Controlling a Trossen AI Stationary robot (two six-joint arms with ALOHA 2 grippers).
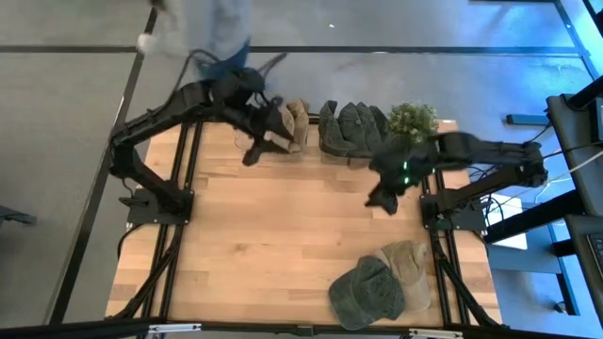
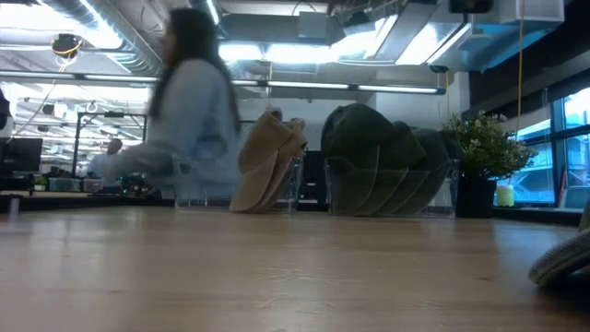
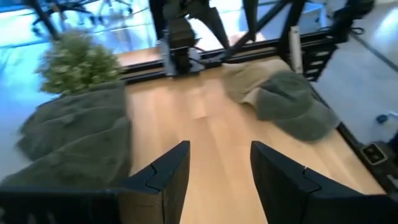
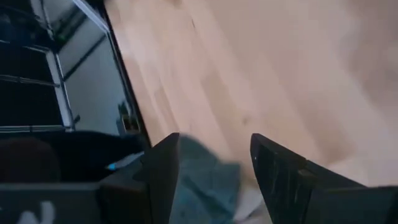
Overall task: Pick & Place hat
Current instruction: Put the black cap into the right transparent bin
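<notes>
Two hats lie at the table's near right: a green hat [image 1: 366, 292] overlapping a tan hat [image 1: 410, 268]; both also show in the left wrist view, the green hat [image 3: 292, 109] and the tan hat [image 3: 249, 78]. At the far edge, tan hats [image 1: 294, 122] and green hats [image 1: 353, 127] stand on edge in clear racks. My left gripper [image 1: 254, 151] hovers open beside the tan stack, and nothing sits between its fingers [image 3: 217, 180]. My right gripper [image 1: 382, 200] hangs open over the table's right half, above bare wood, with the green hat [image 4: 205, 180] showing beyond its fingers.
A potted plant [image 1: 412, 120] stands at the far right, next to the green stack. A person [image 2: 189, 120] moves behind the far edge. The middle and near left of the wooden table [image 1: 264, 245] are bare. Dark arm frames run along both sides.
</notes>
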